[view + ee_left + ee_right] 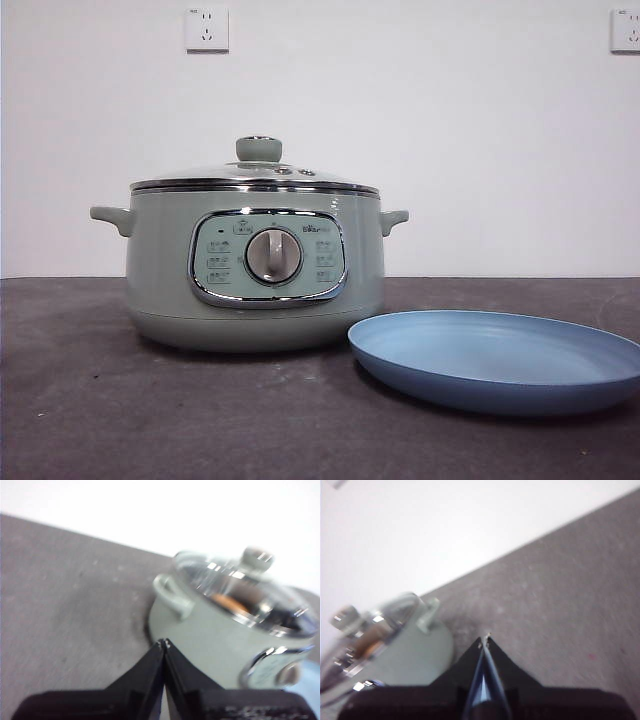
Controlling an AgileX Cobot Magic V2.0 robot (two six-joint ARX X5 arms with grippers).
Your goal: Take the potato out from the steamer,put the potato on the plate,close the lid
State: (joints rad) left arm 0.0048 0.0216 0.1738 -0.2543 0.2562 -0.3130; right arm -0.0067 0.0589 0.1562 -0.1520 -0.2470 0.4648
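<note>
Front view: lid (255, 172) seated on steamer (255, 270); plate (497, 357) just beside it on the surface (120, 400). Potato (227, 602) visible inside through the glass. Left gripper (164, 642) and right gripper (485, 639) fingers closed, empty, above open surface.

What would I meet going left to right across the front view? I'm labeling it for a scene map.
Steamer's left handle → silver dial → steamer's right handle → blue plate. The lid sits on the steamer, so it has no separate place.

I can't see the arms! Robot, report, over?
Left gripper and right gripper shut, empty. Orange-brown potato inside sage-green steamer, glass lid on. Blue plate bare.
</note>
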